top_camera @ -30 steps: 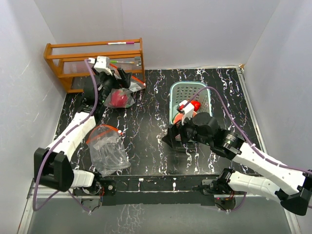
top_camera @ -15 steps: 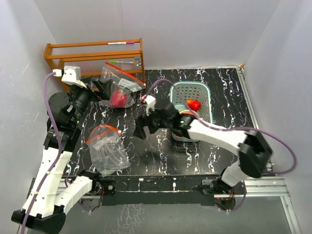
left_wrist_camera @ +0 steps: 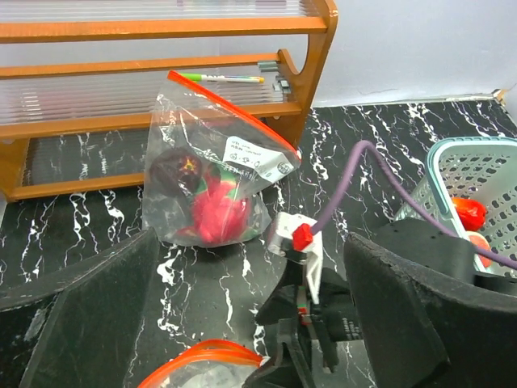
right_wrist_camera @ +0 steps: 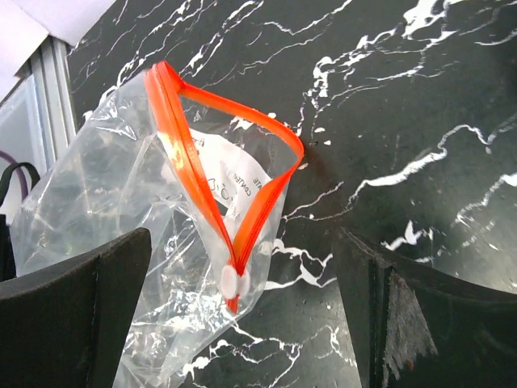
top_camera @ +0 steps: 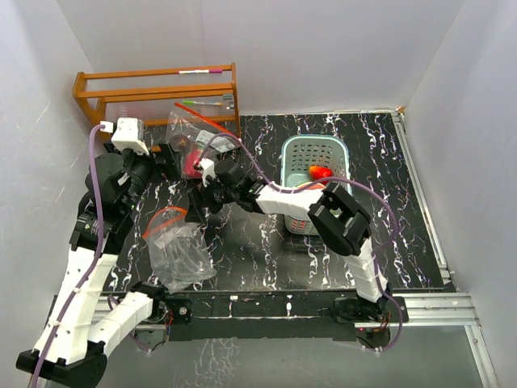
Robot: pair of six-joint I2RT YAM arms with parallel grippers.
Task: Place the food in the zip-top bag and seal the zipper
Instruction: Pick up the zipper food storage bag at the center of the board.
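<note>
A zip-top bag holding red and dark food leans on the wooden rack, its red-orange zipper running along the top. A second, empty bag lies near the front left with its orange mouth open in a loop and a white slider at one end. My right gripper is open and empty, just over that mouth; it also shows in the right wrist view. My left gripper is open and empty, raised in front of the filled bag; it also shows in the left wrist view.
A pale teal basket right of centre holds a red toy fruit and more pieces. The wooden rack stands at the back left. White walls close in on three sides. The right arm stretches across the table's middle.
My right arm swung left from the basket to the empty bag. My left gripper drew back from the filled bag; the bag still leans on the rack.
</note>
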